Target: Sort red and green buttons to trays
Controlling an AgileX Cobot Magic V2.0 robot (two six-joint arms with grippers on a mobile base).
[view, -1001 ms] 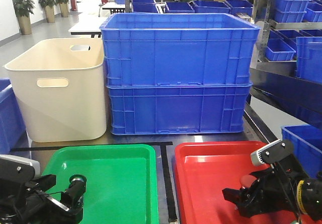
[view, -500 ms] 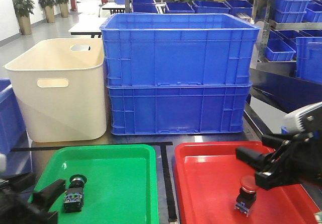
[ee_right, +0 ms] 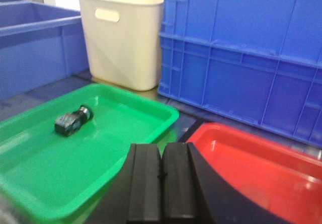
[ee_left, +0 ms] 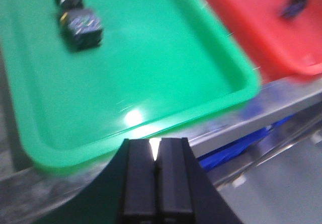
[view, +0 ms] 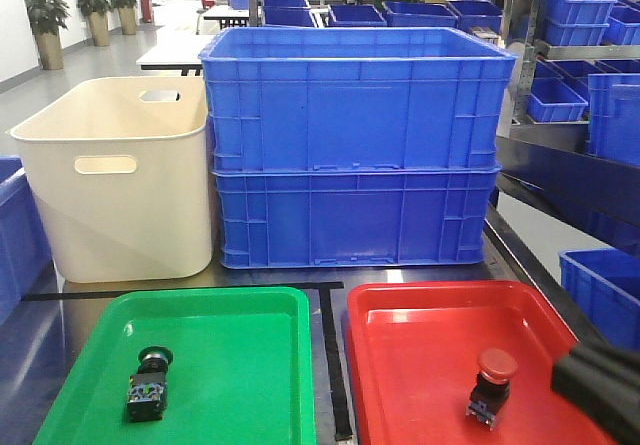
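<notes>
Both buttons lay sorted when I checked my feeds: the green button (view: 148, 383) on its side in the green tray (view: 260, 310), toward that tray's far-left part, and the red button (view: 492, 385) standing cap-up in the red tray (view: 420, 300), toward its near-right part. The two trays sat side by side along the near edge of the surface (view: 280, 273), split by a strip of black tape (view: 333, 365), with the cream tub (view: 115, 180) and stacked blue crates (view: 355, 145) behind. My left claw (ee_left: 156, 156) hung off the green tray's near rim with its pads pressed together on nothing; my right claw (ee_right: 162, 176) was likewise closed and empty, low between the trays in its own view. In my judgement the sorting looked complete, and doing the remaining step well meant drawing both arms away high enough to miss the raised rims, so neither tray got nudged and neither button rolled.
</notes>
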